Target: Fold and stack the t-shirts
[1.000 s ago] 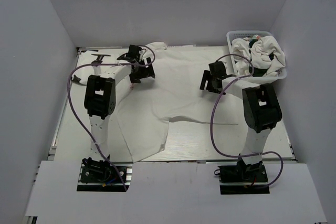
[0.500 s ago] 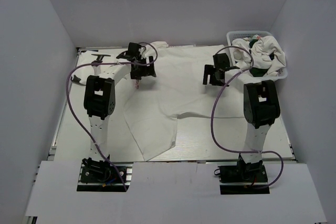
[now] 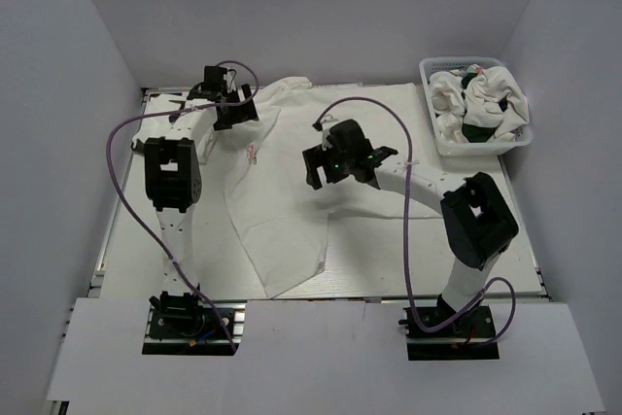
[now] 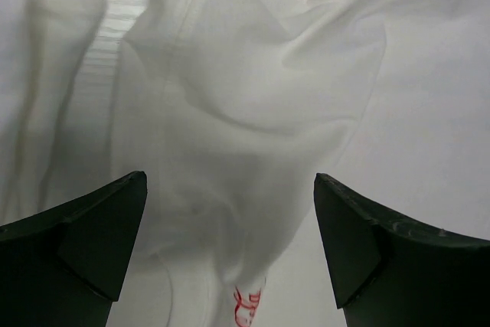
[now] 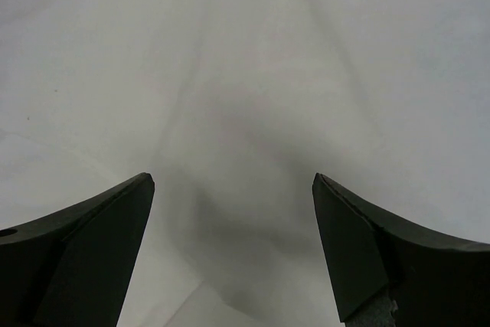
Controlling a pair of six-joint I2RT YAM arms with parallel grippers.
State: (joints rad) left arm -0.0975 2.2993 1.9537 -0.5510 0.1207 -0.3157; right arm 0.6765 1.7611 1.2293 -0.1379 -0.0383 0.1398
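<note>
Two tools, my left tool (image 4: 230, 180) and right tool (image 5: 232, 180), hang spread and empty over the rumpled t-shirt (image 3: 282, 211) lying beneath them on the bench (image 3: 389, 259), placed, I judge, to pinch cloth for folding.

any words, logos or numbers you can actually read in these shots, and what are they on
No text is readable.
The red print on the spread t-shirt: only a scrap shows, unreadable.
The dark green print on the crumpled t-shirts in the basket: too small to read.
</note>
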